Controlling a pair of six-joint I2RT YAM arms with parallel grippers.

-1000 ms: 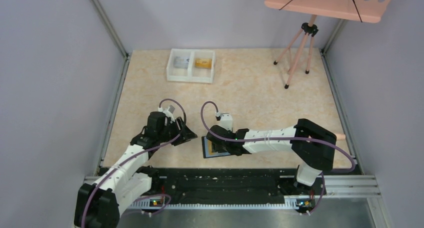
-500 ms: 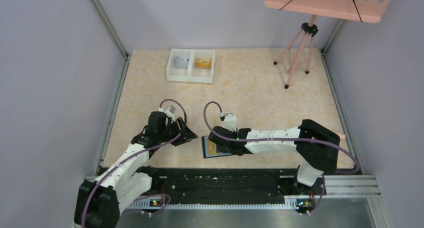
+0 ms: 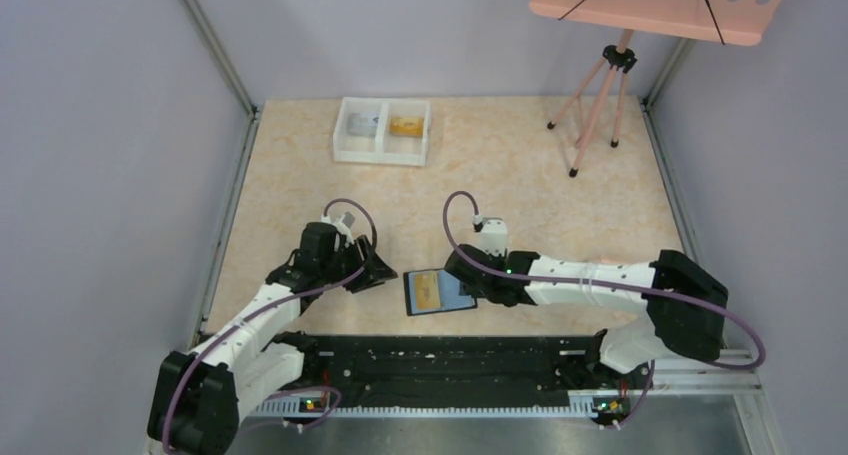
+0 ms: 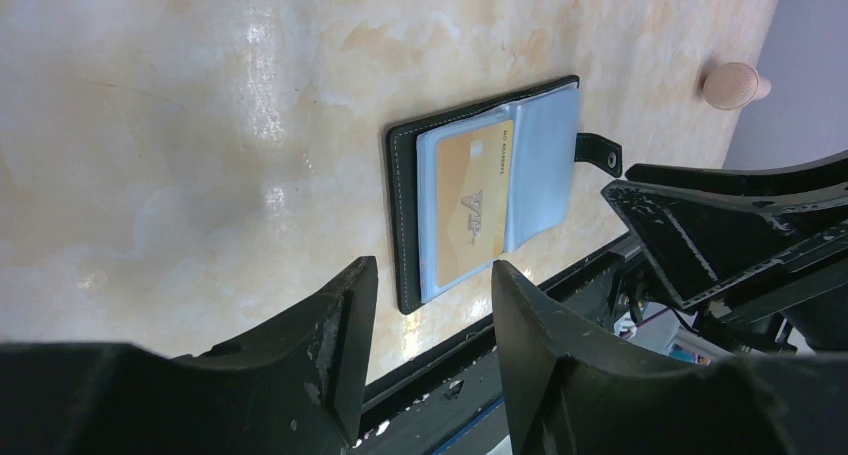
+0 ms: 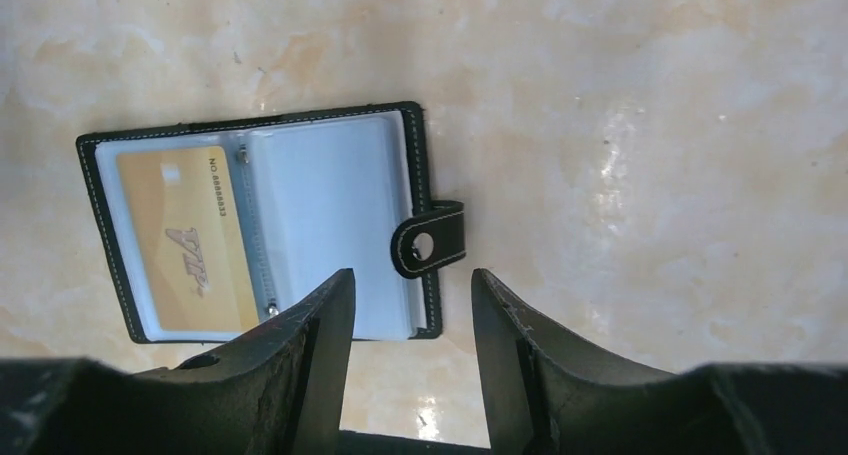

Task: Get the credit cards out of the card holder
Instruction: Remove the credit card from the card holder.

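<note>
Top external view: one card holder (image 3: 438, 292) lies open and flat on the table (image 3: 530, 195). Everything else is placed from it.

Inside the holder, one credit card (image 5: 185, 240) is visible. It has a gold face and sits behind the clear sleeve on one half. The other half shows one pale blue-grey sleeve face. One black strap (image 5: 430, 240) with one snap sticks out from the edge on the blue-grey side.

Two arms flank the holder. The left gripper (image 3: 378, 271) is just beside the edge on the card side. Its two fingers are spread with nothing between them, and its wrist camera shows them apart from the leather. The right gripper (image 5: 412, 280) is over the opposite side, near the strap. Its two fingers are also spread and grasp nothing. From above it overlaps that edge of the holder, and I cannot tell whether it touches.

One white tray (image 3: 382, 158) stands well beyond the holder, toward the back wall. It has two compartments with one item in each: a greyish one (image 3: 362, 125) and an orange one (image 3: 406, 127).

One pink tripod stand (image 3: 598, 95) rises far behind the holder on the right arm's side.

One black rail (image 3: 430, 360) runs just in front of the holder at the near edge.
</note>
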